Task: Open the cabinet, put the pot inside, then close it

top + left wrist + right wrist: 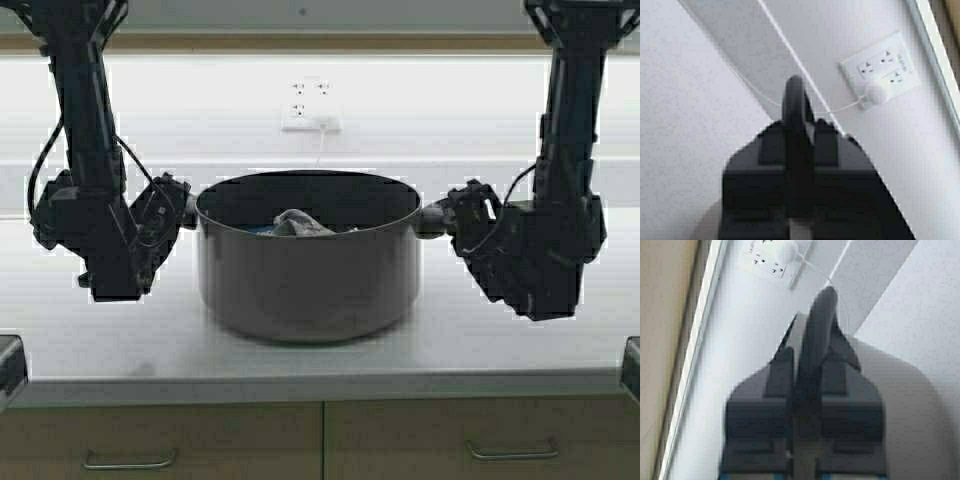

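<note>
From above and behind the arms, the pot (pixel 308 262) stands upright on the pale countertop (pixel 300 355), mouth to the ceiling, squarely between the two arms; it is a wide, straight-sided, dark grey metal stockpot, broader than it is tall, with a thin rim and a rounded base edge; a crumpled grey cloth (pixel 300 222) lies inside it, over something bluish that I cannot make out; its two side handles lie along a left-to-right line, parallel to the counter's front edge; the left gripper (pixel 180 212) is closed on the pot's left side handle at rim height, and the right gripper (pixel 440 216) meets the right side handle (pixel 432 218); behind the pot a white wall outlet (pixel 310 110) has a plug and a cord hanging down; below the counter's edge run tan drawer fronts with horizontal metal handles (pixel 128 461).

From the left wrist, the left gripper (pixel 798 132) has its fingers drawn in narrow on a black loop handle (pixel 793 97), which stands up edge-on between them; the white outlet (pixel 881 70) and its plug show on the wall beyond.

From the right wrist, the right gripper (pixel 812 362) is likewise pinched close on the other black loop handle (pixel 820 320), seen edge-on; the outlet (pixel 771 257) sits on the wall past it, beside a tan surface along the frame's edge.
</note>
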Available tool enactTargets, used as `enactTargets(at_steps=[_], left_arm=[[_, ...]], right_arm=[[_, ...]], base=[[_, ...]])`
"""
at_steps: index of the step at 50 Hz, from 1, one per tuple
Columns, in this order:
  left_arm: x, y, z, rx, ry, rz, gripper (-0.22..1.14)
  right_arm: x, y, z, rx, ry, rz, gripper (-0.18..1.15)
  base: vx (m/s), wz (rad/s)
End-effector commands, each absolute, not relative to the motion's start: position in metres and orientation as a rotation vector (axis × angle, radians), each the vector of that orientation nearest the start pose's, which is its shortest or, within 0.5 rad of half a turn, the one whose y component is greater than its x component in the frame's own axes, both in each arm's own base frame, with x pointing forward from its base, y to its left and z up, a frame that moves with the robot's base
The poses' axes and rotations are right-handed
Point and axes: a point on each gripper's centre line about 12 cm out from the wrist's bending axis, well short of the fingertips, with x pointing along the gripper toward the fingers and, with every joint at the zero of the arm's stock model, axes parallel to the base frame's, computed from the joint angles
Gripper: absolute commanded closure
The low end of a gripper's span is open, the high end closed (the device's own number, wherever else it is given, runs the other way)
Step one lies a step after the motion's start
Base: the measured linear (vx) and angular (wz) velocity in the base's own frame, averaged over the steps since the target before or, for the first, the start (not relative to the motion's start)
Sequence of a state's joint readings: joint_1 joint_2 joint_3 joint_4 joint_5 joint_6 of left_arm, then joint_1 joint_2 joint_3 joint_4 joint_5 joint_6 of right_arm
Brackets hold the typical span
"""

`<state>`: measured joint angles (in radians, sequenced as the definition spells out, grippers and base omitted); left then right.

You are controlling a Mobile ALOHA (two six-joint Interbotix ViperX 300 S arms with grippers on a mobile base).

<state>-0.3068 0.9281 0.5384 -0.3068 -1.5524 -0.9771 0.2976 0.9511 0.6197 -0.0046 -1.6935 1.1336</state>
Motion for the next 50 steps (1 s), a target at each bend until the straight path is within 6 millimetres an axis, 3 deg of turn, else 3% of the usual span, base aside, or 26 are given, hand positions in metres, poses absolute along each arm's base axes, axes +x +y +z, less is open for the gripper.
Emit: enactTargets(at_steps=[1, 17, 50], left_arm=[[0.401, -0.098, -0.020, -0.997, -0.073, -0.060, 0.89], [0.387, -0.097, -0.004, -0.990, -0.071, -0.069, 0.90], [0.335, -0.113, 0.061, -0.988, -0.082, -0.176, 0.90]], right_arm=[[0.371, 0.126, -0.016, 1.123, 0.053, 0.387, 0.90], [0.368, 0.133, 0.002, 1.127, 0.035, 0.434, 0.90], [0.322, 0.144, 0.065, 1.128, 0.059, 0.522, 0.90]], base=[[0.00, 0.00], [0.00, 0.00], [0.00, 0.00]])
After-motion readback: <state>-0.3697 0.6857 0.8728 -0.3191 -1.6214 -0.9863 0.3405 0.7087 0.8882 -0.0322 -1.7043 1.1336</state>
